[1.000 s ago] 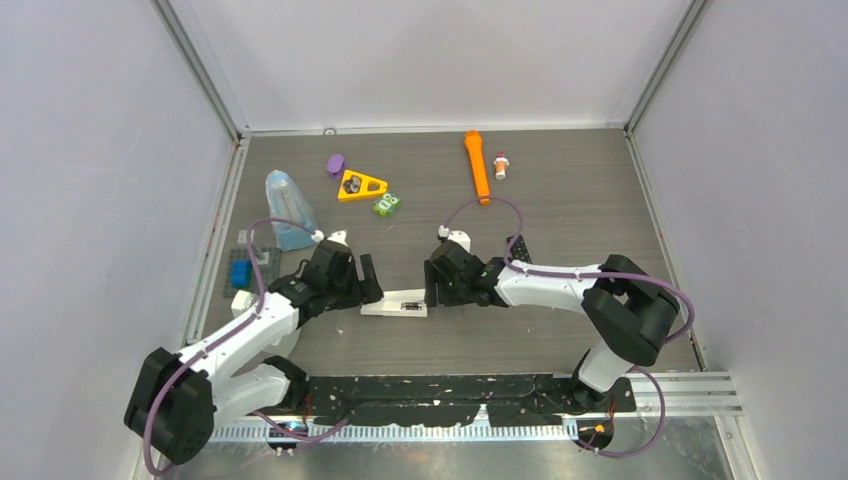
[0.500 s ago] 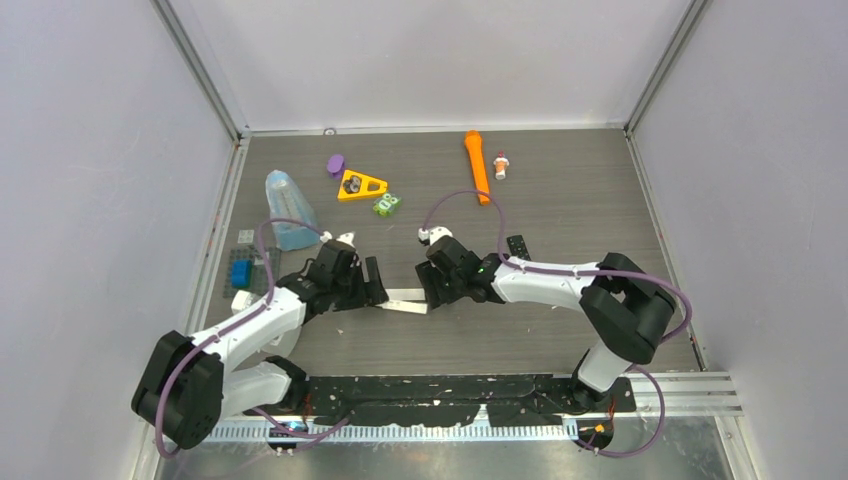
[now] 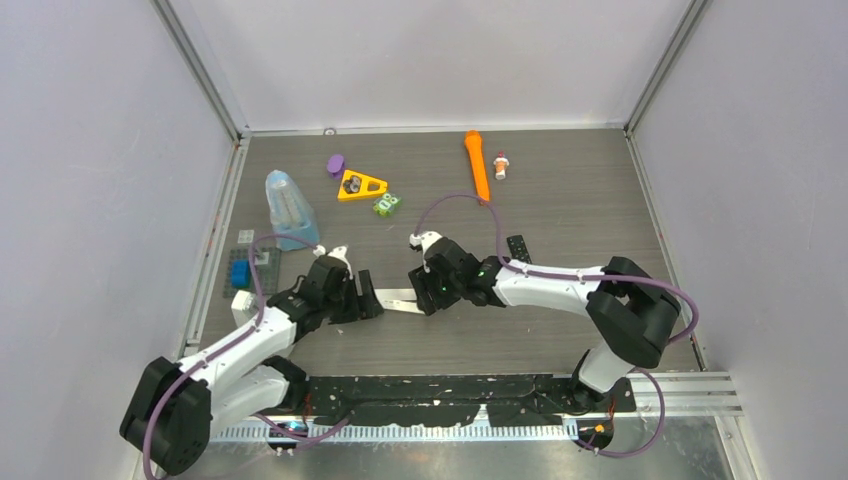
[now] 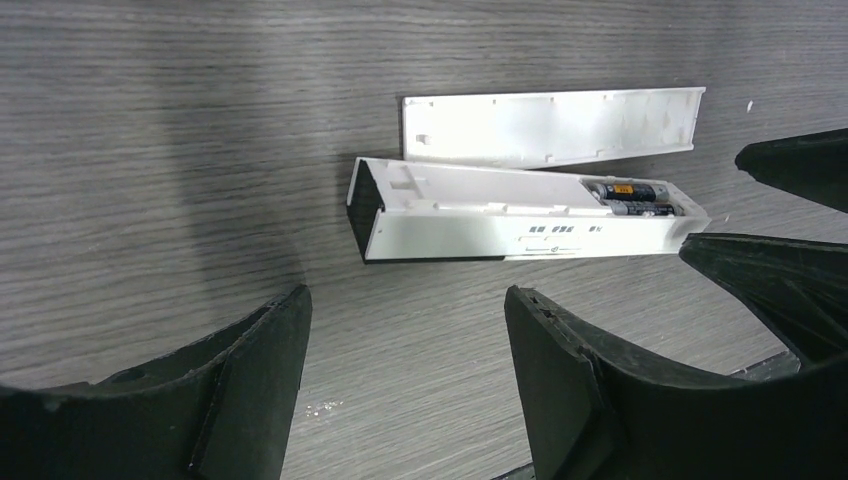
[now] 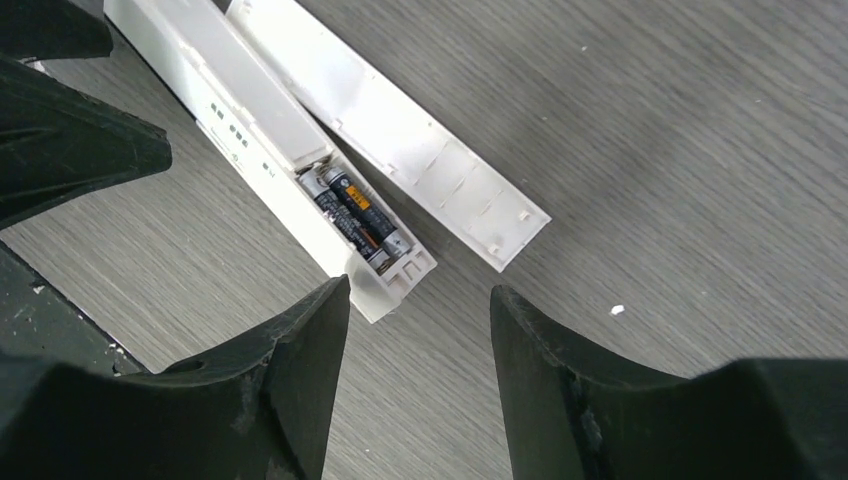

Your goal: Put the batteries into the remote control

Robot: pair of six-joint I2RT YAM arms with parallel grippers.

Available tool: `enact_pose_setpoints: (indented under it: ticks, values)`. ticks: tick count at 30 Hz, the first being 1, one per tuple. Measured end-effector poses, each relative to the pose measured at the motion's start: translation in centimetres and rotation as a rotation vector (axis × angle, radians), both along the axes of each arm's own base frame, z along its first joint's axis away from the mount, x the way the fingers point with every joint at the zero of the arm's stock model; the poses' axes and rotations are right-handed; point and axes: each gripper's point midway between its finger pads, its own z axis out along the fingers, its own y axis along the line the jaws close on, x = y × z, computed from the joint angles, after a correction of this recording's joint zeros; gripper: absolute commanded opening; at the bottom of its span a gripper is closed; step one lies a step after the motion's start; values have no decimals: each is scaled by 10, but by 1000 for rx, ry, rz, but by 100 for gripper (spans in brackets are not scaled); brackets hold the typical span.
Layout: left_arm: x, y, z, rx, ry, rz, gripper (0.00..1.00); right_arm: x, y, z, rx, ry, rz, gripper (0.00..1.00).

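Note:
The white remote control [image 4: 480, 215] lies on the table with its back open, and two dark batteries [image 4: 635, 197] sit side by side in the compartment at its right end. Its white cover [image 4: 550, 125] lies loose beside it. My left gripper [image 4: 407, 300] is open and empty, just short of the remote's left end. My right gripper [image 5: 420, 292] is open and empty at the battery end, where the remote [image 5: 250, 140], batteries [image 5: 358, 215] and cover [image 5: 400, 150] all show. In the top view the remote [image 3: 398, 298] lies between the left gripper [image 3: 365, 300] and the right gripper [image 3: 425, 295].
An orange flashlight [image 3: 477, 165], a small white-red piece [image 3: 501, 165], a yellow triangle [image 3: 361, 186], a purple piece [image 3: 335, 163] and a green piece [image 3: 387, 204] lie at the back. A clear bluish bottle [image 3: 287, 210] and a blue block [image 3: 240, 270] are left. A small black item [image 3: 518, 247] lies behind the right arm.
The right gripper has turned. The left gripper has moved slightly toward the near side. The remote has shifted slightly away from the bases.

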Motion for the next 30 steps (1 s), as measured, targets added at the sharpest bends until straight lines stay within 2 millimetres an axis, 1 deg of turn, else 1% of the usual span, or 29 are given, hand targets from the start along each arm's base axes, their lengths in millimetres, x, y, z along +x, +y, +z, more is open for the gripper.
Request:
enact_pose_setpoints:
  ticks: [4, 12, 16, 22, 24, 30]
  values:
    - [-3, 3, 1, -8, -16, 5, 72, -7, 4, -2, -5, 1, 23, 58]
    - [-2, 9, 14, -10, -72, 34, 73, -18, 15, -2, -25, -53, 92, 55]
    - [-2, 16, 17, 6, -89, 58, 74, -22, 21, -5, -45, -90, 136, 52]
    - [-3, 22, 21, 16, -101, 88, 75, -25, 29, -12, -90, -145, 191, 41]
    - [-3, 24, 21, 19, -104, 95, 75, -26, 31, -12, -106, -169, 202, 38]
    - [-5, 26, 20, 30, -100, 101, 75, -37, 36, -10, -149, -246, 240, 36]
